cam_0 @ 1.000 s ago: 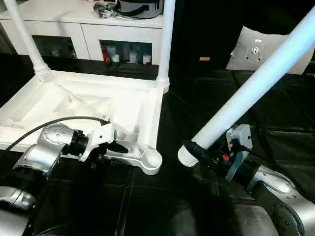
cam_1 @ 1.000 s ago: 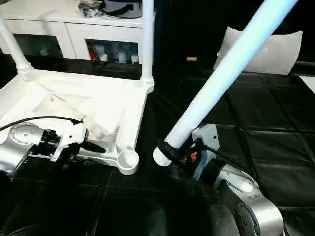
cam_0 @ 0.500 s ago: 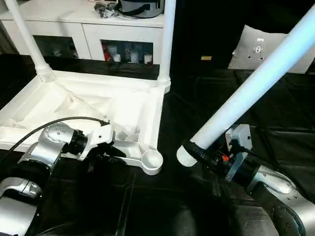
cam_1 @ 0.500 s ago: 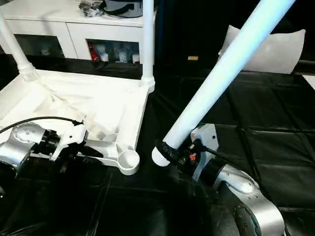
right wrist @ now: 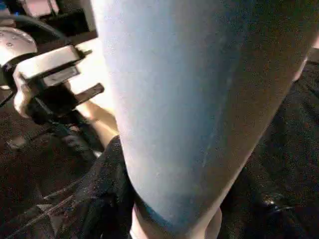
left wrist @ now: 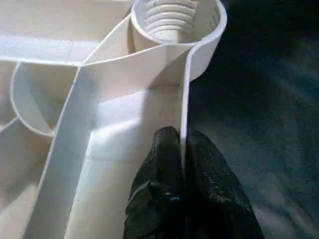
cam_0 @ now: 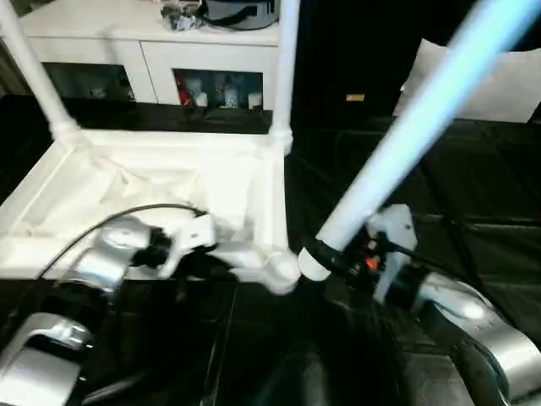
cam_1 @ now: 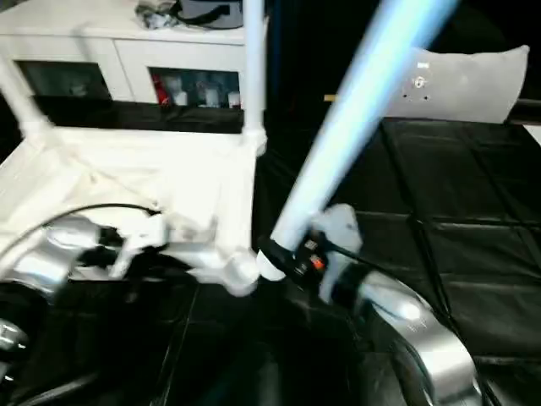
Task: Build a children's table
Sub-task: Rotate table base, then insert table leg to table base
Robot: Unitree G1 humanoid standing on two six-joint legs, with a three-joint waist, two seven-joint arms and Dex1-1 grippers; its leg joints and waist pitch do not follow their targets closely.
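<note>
The left tool (left wrist: 182, 149), spread a moment ago, is now pinching the thin rim wall of the upturned white plastic square tabletop (cam_0: 152, 182) just beside its empty round threaded corner socket (left wrist: 175, 22). That steadies the top on the black floor (cam_0: 473, 194). The right tool (cam_0: 342, 258) is gripping the long white tapered tube leg (cam_0: 406, 135) near its threaded end, now swung closer to that socket. Two far sockets are already holding upright legs (cam_0: 286, 76).

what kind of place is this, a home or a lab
Probably a staged home-like test room rather than a workshop: a white cabinet with glass doors and small items inside stands at the back, a white pillow-like pad lies beside it, and the upturned table top rests on black quilted floor matting.
</note>
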